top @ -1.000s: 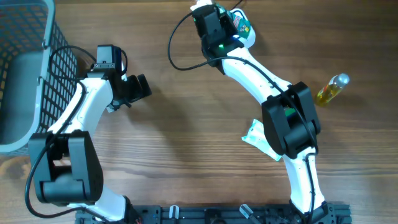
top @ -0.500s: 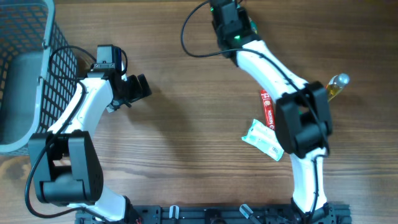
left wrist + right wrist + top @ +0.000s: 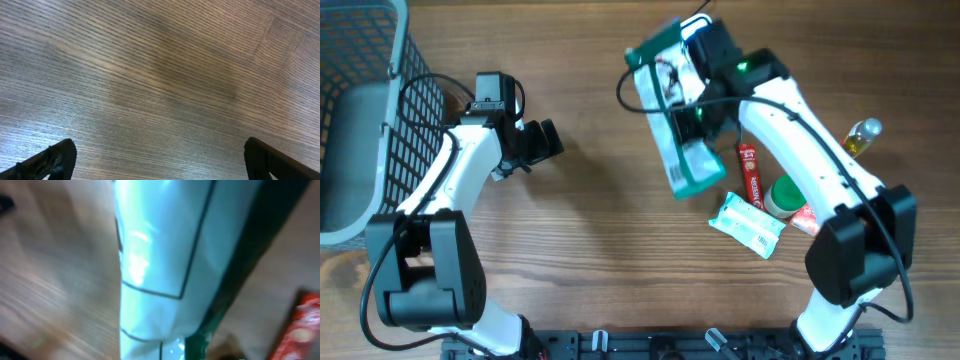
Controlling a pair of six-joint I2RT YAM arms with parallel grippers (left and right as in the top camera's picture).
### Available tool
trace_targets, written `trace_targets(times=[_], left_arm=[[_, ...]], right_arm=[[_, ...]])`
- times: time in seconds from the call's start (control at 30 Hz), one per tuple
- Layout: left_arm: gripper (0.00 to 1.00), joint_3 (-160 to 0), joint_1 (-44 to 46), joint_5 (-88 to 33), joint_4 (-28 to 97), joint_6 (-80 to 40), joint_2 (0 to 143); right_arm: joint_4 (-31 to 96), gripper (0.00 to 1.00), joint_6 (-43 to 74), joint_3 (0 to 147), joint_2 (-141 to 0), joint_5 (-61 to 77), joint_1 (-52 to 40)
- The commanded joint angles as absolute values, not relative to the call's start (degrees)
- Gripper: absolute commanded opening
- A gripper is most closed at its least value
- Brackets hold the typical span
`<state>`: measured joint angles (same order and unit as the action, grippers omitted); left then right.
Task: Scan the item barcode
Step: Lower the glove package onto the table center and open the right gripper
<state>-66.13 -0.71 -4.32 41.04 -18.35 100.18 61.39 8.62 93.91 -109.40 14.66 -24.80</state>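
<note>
A green-and-white packet (image 3: 678,130) is being gripped at its far end by the right gripper (image 3: 692,62), jaws clamped, above the table's (image 3: 600,250) middle. Its long axis is pointing toward the near edge. The left gripper (image 3: 546,140), jaws apart, is being held well apart, leftward.

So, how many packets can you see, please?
3: the large bag in the right hand, the red sachet and the white pouch on the table; the arm may hide others.

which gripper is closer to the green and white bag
Right. The right gripper is shut on the green and white bag; the left gripper hangs open well off to its left.
</note>
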Motion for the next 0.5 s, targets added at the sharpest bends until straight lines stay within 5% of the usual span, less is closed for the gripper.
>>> trace_targets(times=[0.0, 0.17, 0.4, 0.43, 0.47], left_arm=[[1.0, -66.65, -0.97, -3.77, 40.95, -18.46, 99.9], [1.0, -66.65, -0.97, -3.77, 40.97, -18.46, 99.9], [1.0, -66.65, -0.97, -3.77, 40.95, -18.46, 99.9], [1.0, -66.65, -0.97, -3.77, 40.97, -18.46, 99.9], [1.0, -66.65, -0.97, -3.77, 40.97, -18.46, 99.9]], right_arm=[[57.69, 0.1, 13.74, 87.42, -110.26, 14.81, -24.67], [56.47, 0.7, 15.66, 85.38, -110.26, 6.35, -24.67], [55.44, 0.73, 19.64, 85.54, -109.58, 5.26, -24.67], [55.44, 0.8, 19.62, 85.56, -109.21, 4.16, -24.67], [55.61, 0.98, 19.51, 85.56, -109.14, 3.53, -24.67]])
